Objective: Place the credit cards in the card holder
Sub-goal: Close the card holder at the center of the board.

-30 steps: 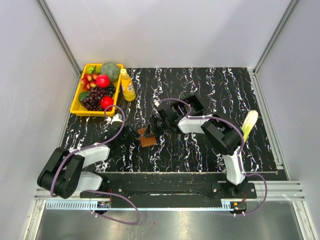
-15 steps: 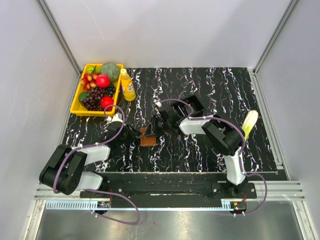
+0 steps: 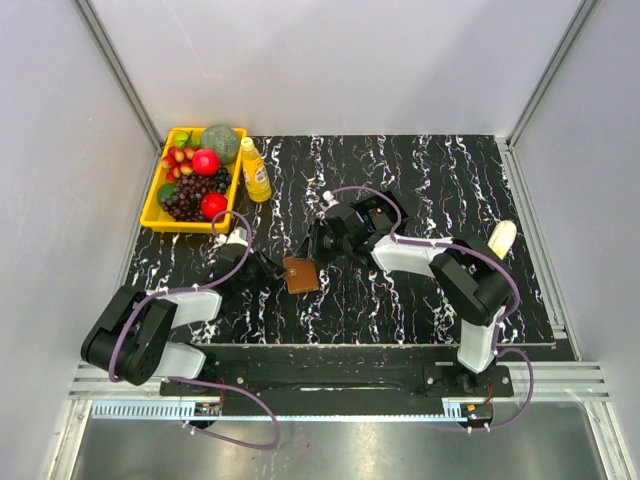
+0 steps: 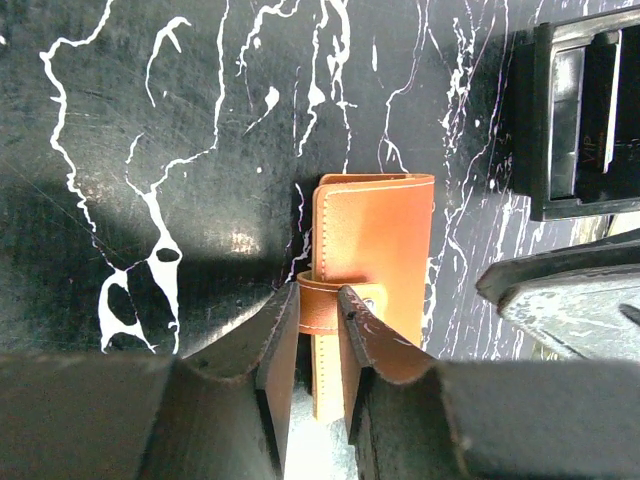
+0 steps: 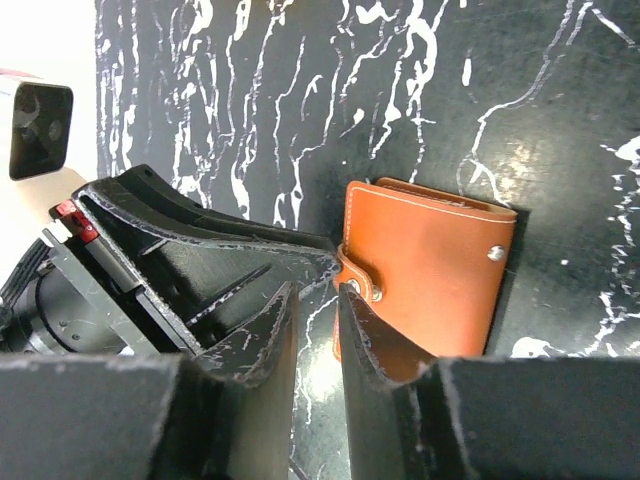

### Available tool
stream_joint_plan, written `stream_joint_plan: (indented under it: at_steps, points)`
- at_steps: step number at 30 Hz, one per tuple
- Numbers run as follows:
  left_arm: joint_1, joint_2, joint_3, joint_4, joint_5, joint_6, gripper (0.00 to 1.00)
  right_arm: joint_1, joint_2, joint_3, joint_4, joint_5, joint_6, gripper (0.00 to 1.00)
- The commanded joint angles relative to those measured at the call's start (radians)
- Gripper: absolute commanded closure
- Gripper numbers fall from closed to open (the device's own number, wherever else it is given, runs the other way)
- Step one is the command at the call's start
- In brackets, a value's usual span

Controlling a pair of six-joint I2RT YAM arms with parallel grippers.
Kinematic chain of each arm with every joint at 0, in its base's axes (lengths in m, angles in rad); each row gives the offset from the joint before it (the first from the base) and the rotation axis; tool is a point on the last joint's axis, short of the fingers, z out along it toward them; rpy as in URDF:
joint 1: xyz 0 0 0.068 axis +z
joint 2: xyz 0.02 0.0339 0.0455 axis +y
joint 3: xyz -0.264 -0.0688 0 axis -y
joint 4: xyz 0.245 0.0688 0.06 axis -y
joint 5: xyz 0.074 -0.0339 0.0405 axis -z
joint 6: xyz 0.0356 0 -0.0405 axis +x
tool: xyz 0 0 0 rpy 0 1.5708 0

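Brown card holder (image 4: 375, 240) lying flat on the black marbled table (image 4: 150, 120), near its middle. The left gripper (image 4: 315, 297) pinches the holder's strap (image 4: 320, 308) between narrow jaws. The right gripper (image 5: 315, 297) hangs over the holder's edge, jaws slightly parted, bare table showing between them. A black box (image 4: 580, 110) sits nearby, far right.
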Motion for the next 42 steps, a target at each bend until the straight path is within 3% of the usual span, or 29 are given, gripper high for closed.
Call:
stream_joint_plan:
  at_steps: [1, 5, 7, 14, 22, 42]
  points:
    - [-0.004, 0.014, -0.003, 0.069, 0.033, -0.006, 0.74, -0.011, -0.04, -0.009, -0.094, 0.097, -0.049, 0.72]
    - [-0.004, 0.02, 0.001, 0.077, 0.034, -0.008, 0.74, -0.003, 0.011, 0.05, -0.162, 0.056, -0.106, 0.82]
    - [-0.004, 0.017, 0.0, 0.083, 0.04, -0.012, 0.74, -0.003, 0.031, 0.1, -0.296, 0.112, -0.137, 0.83]
    - [-0.004, 0.019, 0.008, 0.086, 0.048, -0.014, 0.74, 0.002, -0.047, 0.019, -0.292, 0.309, -0.206, 0.86]
    - [-0.007, 0.037, 0.017, 0.086, 0.059, -0.006, 0.74, 0.005, 0.0, 0.077, -0.312, 0.197, -0.238, 0.87]
    - [-0.037, 0.062, 0.054, 0.098, 0.071, -0.009, 0.75, 0.034, 0.055, 0.105, -0.344, 0.173, -0.22, 0.88]
